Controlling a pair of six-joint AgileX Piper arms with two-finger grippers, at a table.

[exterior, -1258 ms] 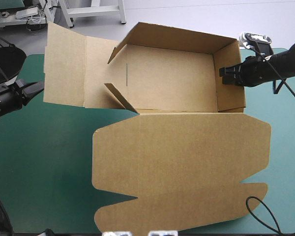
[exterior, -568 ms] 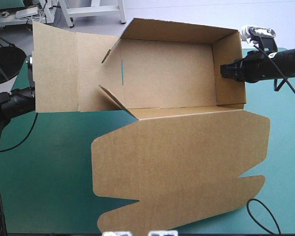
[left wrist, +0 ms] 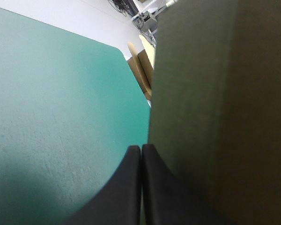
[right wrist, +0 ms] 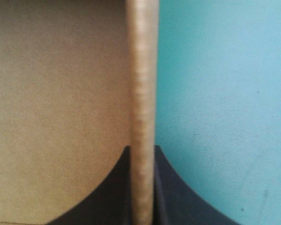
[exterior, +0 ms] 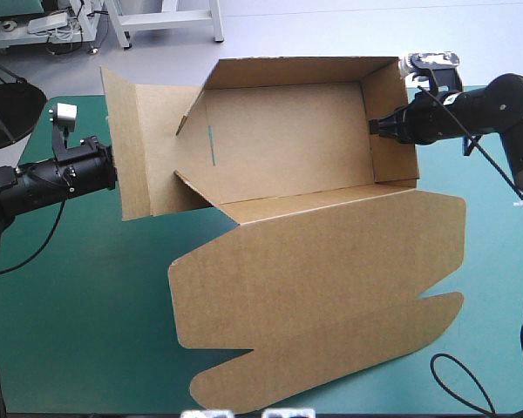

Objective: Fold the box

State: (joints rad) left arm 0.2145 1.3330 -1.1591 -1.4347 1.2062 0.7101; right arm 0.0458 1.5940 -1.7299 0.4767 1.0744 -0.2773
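Note:
The brown box point(exterior: 288, 139) stands as an open tray with back and right walls raised. Its lid point(exterior: 331, 279) lies flat toward the table's front edge. The wide left flap point(exterior: 144, 148) is tilted up on edge. My left gripper point(exterior: 113, 165) sits against that flap's outer face. In the left wrist view its fingers point(left wrist: 141, 152) are shut with nothing between them, and the flap point(left wrist: 215, 93) lies alongside one finger. My right gripper point(exterior: 376, 126) is shut on the right wall. In the right wrist view the wall's edge point(right wrist: 142, 70) runs between the fingers point(right wrist: 142, 154).
Bare teal-green cover point(exterior: 78, 305) lies left of the lid and to the right of the box point(exterior: 497, 244). In the left wrist view, bits of brown board point(left wrist: 143, 70) show past the table's rounded corner, beside the flap.
The left flap has swung from partly raised to standing on edge. My left gripper has come in to the right against it. The right gripper and its wall have shifted left.

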